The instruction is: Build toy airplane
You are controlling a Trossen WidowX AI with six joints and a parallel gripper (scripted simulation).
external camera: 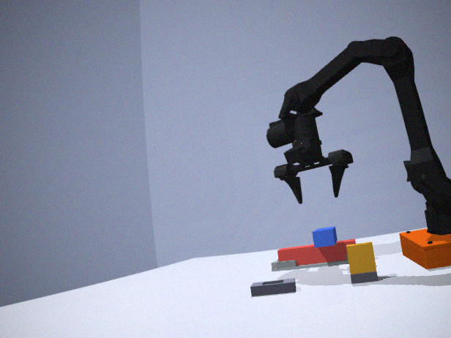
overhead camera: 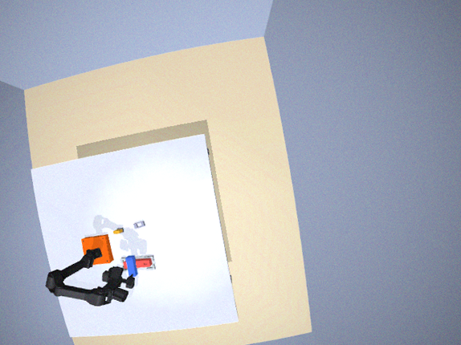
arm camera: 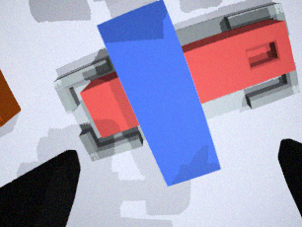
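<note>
The red fuselage (overhead camera: 144,263) (external camera: 300,255) (arm camera: 227,64) lies in the pale grey cradle (external camera: 283,265) (arm camera: 199,32) and looks flat. The blue wing (overhead camera: 131,266) (external camera: 324,237) (arm camera: 153,94) lies across its top, roughly square to it and looking level; its tab and the socket below are hidden. The tail socket (arm camera: 263,54) shows empty in the wrist view. The yellow tail fin (overhead camera: 118,231) (external camera: 362,257) stands upright in a dark grey holder (external camera: 364,277). My gripper (external camera: 318,200) (arm camera: 182,156) is wide open and empty, above the wing and touching nothing.
An empty dark grey holder (overhead camera: 139,224) (external camera: 273,287) with a slot lies on the white table (overhead camera: 175,193) (external camera: 146,303), near the tail fin. The orange arm base (overhead camera: 105,243) (external camera: 417,252) stands beyond one end of the cradle.
</note>
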